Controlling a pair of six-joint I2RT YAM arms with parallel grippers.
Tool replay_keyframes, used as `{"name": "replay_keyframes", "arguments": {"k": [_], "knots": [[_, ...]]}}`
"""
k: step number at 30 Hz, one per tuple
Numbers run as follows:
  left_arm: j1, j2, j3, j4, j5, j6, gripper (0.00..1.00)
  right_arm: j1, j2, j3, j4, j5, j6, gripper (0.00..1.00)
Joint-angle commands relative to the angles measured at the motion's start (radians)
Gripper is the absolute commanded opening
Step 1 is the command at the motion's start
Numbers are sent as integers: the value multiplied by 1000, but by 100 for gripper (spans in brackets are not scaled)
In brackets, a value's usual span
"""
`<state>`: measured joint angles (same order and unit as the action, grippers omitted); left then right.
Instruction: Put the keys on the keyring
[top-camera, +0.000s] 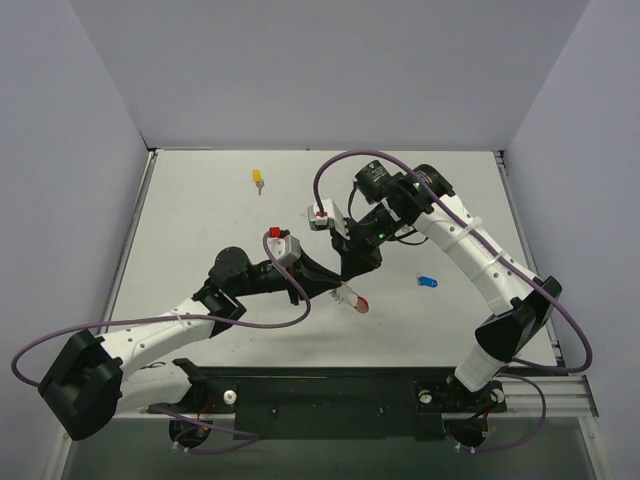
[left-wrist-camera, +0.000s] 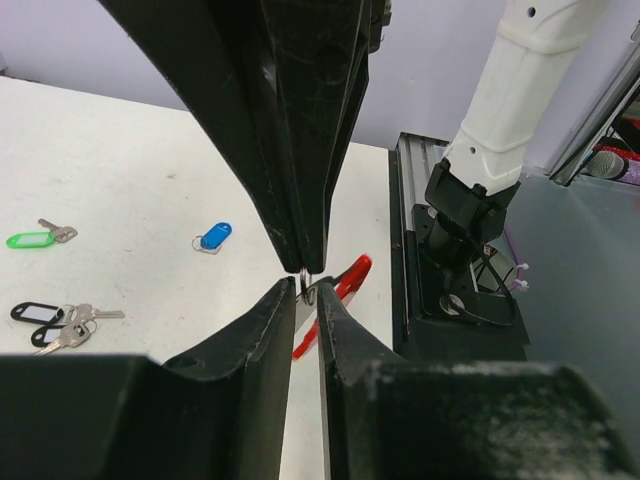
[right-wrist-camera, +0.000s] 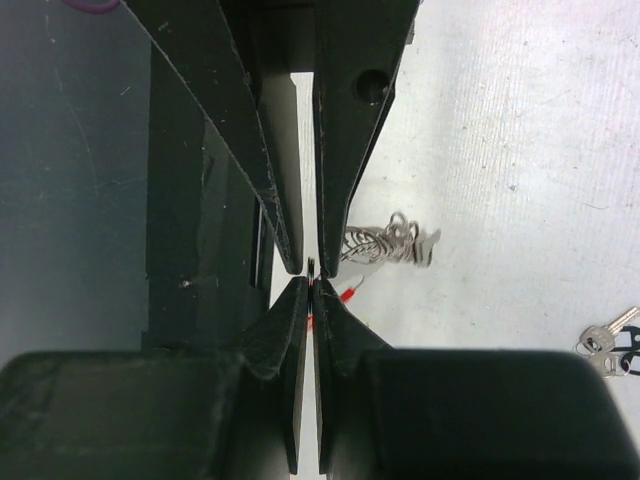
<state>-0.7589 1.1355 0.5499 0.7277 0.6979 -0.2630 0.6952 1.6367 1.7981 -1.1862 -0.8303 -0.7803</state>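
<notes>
The white tabletop (top-camera: 200, 230) fills the overhead view, where the left arm (top-camera: 160, 335) and right arm (top-camera: 470, 250) meet near frame centre. The right gripper (right-wrist-camera: 311, 284) is clamped on the thin wire of the silver metal keyring with a red curved arc (top-camera: 357, 301). The left gripper (left-wrist-camera: 305, 292) stands parted by a slim gap with that wire between its tips; whether they touch it is unclear.

From above the red arc and some silver wire poke out just below the meeting fingers, slanting from upper left to lower right, and the silver loop is hidden. In the left wrist view the arc runs from upper right to lower left. The right wrist view shows the ring's small silver dangling pieces (right-wrist-camera: 390, 243), right of centre.

The blue-headed key (top-camera: 427, 282) lies apart, right of centre. The yellow-headed key (top-camera: 258, 179), at upper left, appears only from above. The green-headed key (left-wrist-camera: 32, 239) and black-headed keys (left-wrist-camera: 40, 318) show at the left wrist view's left edge, not from above.
</notes>
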Motion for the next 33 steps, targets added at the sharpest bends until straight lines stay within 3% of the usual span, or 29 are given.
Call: {"name": "replay_keyframes", "arguments": {"k": [1, 8, 13, 23, 33], "knots": [[-8, 6, 53, 16, 25, -15, 24, 9, 18, 38, -4, -3, 26, 0], [-10, 7, 54, 13, 23, -19, 17, 12, 23, 35, 10, 16, 47, 0], [-10, 12, 58, -2, 22, -18, 0, 12, 23, 37, 13, 25, 53, 0], [-3, 24, 111, -163, -35, -42, 0, 9, 23, 35, 30, 57, 87, 1], [-2, -12, 61, -68, -118, -114, 0, -45, 15, 37, 28, 7, 105, 37]]}}
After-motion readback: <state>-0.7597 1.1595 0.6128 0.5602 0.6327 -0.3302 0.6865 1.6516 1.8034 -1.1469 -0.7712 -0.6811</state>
